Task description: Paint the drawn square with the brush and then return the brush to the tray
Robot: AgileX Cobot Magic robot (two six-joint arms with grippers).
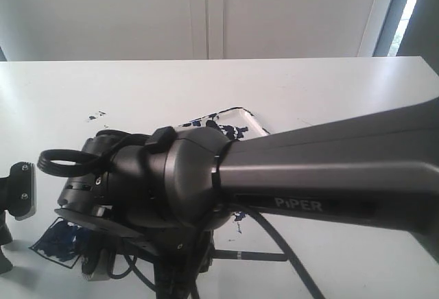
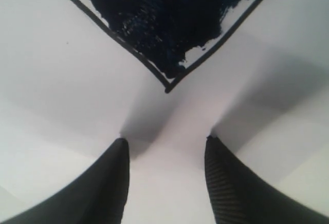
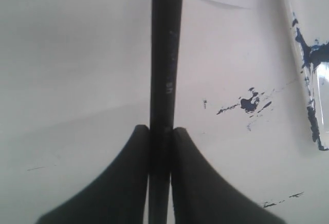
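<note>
The right gripper (image 3: 161,129) pinches the long thin black brush (image 3: 166,54) between its jaws. The left gripper (image 2: 165,144) stands spread, nothing between its jaws, near the small hand-drawn black-lined square (image 2: 169,18), which is mostly smeared dark blue-black and lies at the exterior view's lower left. The shallow white paint-blotched tray (image 1: 236,116) sits mid-frame behind the dark grey arm (image 1: 329,169).

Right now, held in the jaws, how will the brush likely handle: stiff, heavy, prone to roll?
Probably stiff: the brush runs straight beyond the jaws. Likely light, being so thin. Its rounded shaft may roll once released.
</note>
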